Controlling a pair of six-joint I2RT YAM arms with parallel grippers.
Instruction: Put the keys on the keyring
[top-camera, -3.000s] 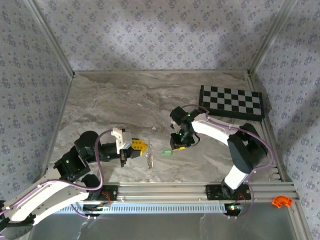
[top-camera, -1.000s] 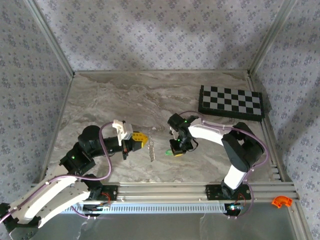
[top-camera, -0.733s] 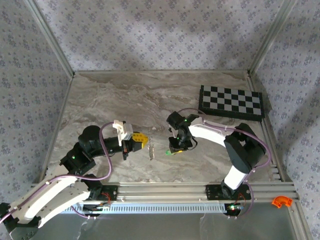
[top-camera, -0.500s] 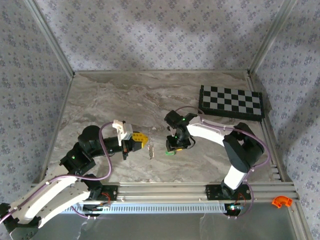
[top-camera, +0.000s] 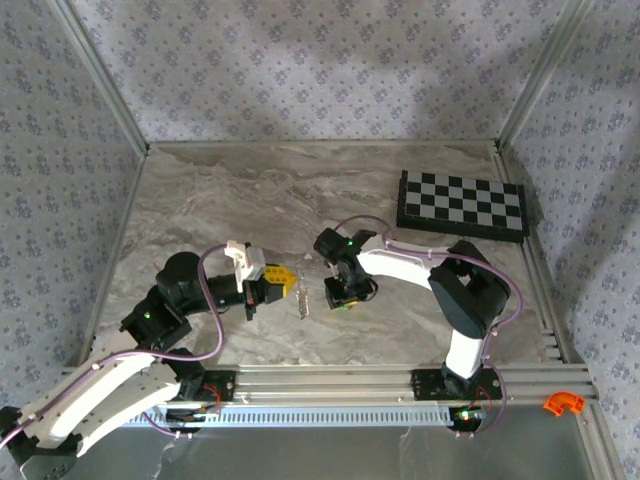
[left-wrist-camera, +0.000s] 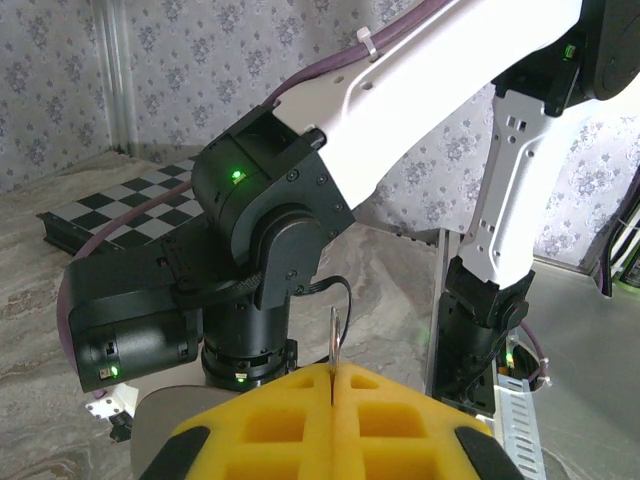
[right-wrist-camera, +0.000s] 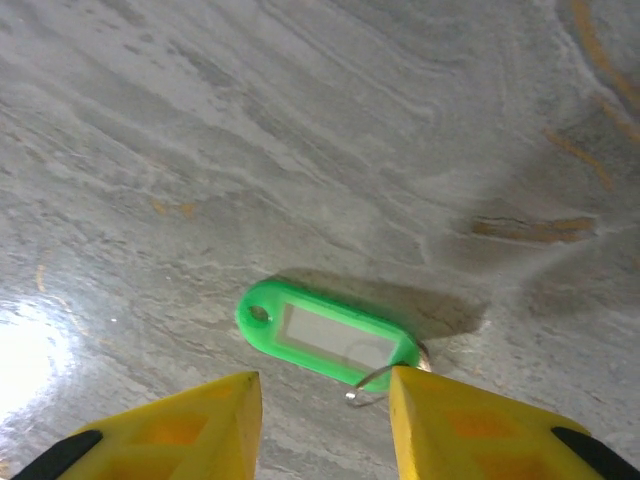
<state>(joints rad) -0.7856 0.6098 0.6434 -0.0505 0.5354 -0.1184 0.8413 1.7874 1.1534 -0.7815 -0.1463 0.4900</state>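
The green key (right-wrist-camera: 325, 335) lies flat on the marble table, with a small wire loop at its right end. My right gripper (right-wrist-camera: 325, 385) hovers open just above it, and the wire loop sits against the right yellow finger (right-wrist-camera: 470, 420). From above, the right gripper (top-camera: 338, 296) and the green key (top-camera: 343, 304) sit close to the right of the keyring (top-camera: 302, 299). My left gripper (top-camera: 285, 283) is shut on the keyring, whose thin silvery edge (left-wrist-camera: 334, 335) sticks out between the yellow pads of the left gripper (left-wrist-camera: 331, 372).
The right arm's black wrist (left-wrist-camera: 260, 260) stands close in front of the left gripper. A checkerboard (top-camera: 462, 204) lies at the back right. An orange curved piece (top-camera: 563, 403) sits beyond the front rail (top-camera: 330, 381). Patterned walls enclose the table.
The right gripper has slid left across the table toward the keyring, and the green key has stayed in place. Its jaws have opened. The left arm has moved slightly.
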